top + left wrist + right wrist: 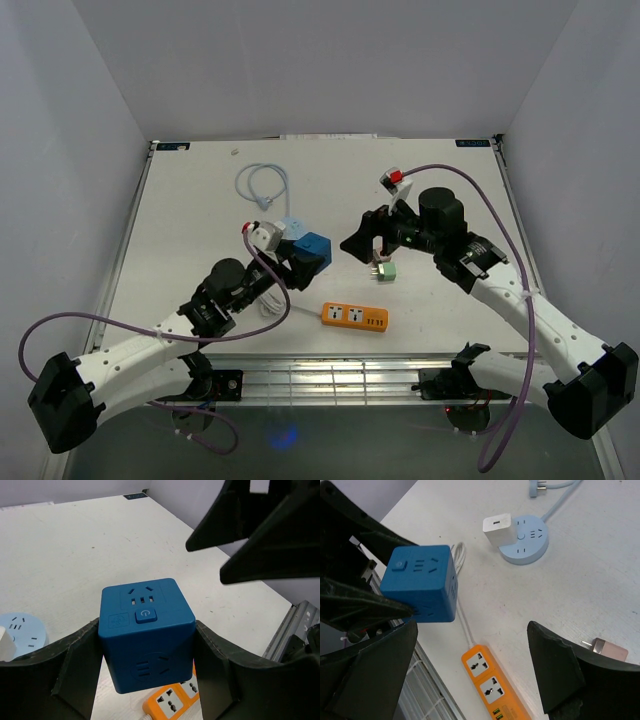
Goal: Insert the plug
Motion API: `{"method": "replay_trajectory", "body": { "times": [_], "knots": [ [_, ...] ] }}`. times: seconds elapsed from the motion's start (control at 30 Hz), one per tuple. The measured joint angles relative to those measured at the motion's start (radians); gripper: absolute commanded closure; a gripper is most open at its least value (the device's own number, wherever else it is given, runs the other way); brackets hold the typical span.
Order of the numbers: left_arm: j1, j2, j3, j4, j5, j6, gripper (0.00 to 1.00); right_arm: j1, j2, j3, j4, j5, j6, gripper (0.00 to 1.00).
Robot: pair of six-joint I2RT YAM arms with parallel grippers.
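**Fingers [80, 672] clamped on the blue cube socket [145, 630]; the other pair spread wide**

The left gripper [308, 256] presses its two black fingers flat against opposite sides of the blue cube socket, which fills the middle of the left wrist view. The cube's upper face carries slotted outlets and a round power button; another outlet shows on the face nearest the camera. In the top view the cube sits just left of centre; it looks raised off the white table [190, 200], though I cannot tell for sure.

The right gripper [366, 240] stands wide open just right of centre in the top view, with nothing between its fingers. Through the gap the right wrist view shows the orange power strip on the table, with the cube at the left of the frame; gripper and cube are near each other but apart.

The green plug [387, 269] lies on the table just below the right gripper in the top view, held by nothing; whether it touches a finger I cannot tell.

An orange power strip [355, 317] lies lower in the frame, below the cube and the plug; its white cable [462, 610] runs left below the cube. A round pale-blue socket [293, 227] sits just above and left of the cube, with a white charger [263, 236] at its edge; a pale-blue cable [262, 185] loops toward the upper left.
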Motion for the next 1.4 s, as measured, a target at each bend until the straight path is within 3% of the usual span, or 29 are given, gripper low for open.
{"method": "replay_trajectory", "body": {
  "times": [0.37, 0.63, 0.93, 1.4],
  "knots": [
    [-0.076, -0.056, -0.154, 0.197, 0.073, 0.145, 0.59, -0.028, 0.132, 0.291, -0.257, -0.066, -0.002, 0.05],
    [-0.096, -0.033, -0.185, 0.277, 0.100, 0.195, 0.60, -0.010, 0.135, 0.304, -0.379, -0.095, -0.021, 0.06],
    [-0.100, -0.018, -0.185, 0.315, 0.145, 0.209, 0.60, -0.003, 0.126, 0.281, -0.399, -0.120, -0.053, 0.06],
    [-0.132, 0.044, -0.184, 0.327, 0.088, 0.248, 0.64, 0.085, 0.190, 0.308, -0.460, -0.089, -0.061, 0.02]
  ]
}}
